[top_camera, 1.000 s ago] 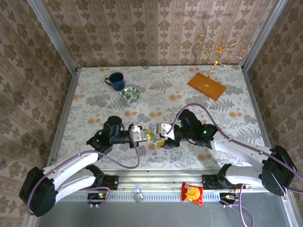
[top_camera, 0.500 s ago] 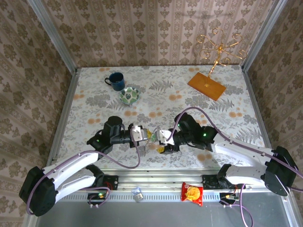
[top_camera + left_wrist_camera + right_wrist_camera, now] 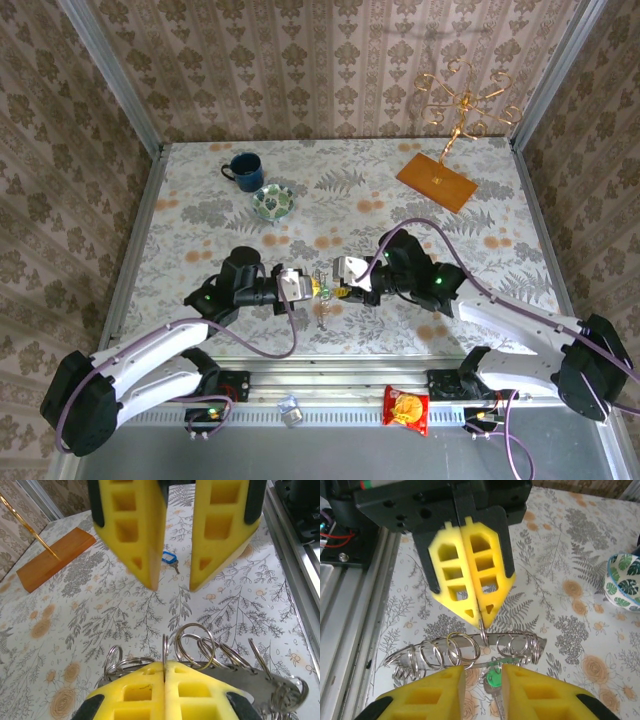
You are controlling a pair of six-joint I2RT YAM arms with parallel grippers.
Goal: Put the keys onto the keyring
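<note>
The left tool [image 3: 165, 666] is clenched on one wire loop of the keyring [image 3: 492, 639], its pads pressed flat together. The keyring, a flat metal strip carrying several split rings, is held above the desk [image 3: 200, 220], toward the arm bases from the green-patterned bowl [image 3: 273, 203].

The right tool [image 3: 482, 670] faces the left tool tip to tip. It is released: the pads stand apart and grasp nothing. It lies on the side of the keyring away from the bowl.

The green-tagged key [image 3: 492, 680] sits just below the strip, in line with the gap of the right tool. The blue-tagged key [image 3: 170, 559] lies flat on the desk, farther from the bowl than the right tool.
</note>
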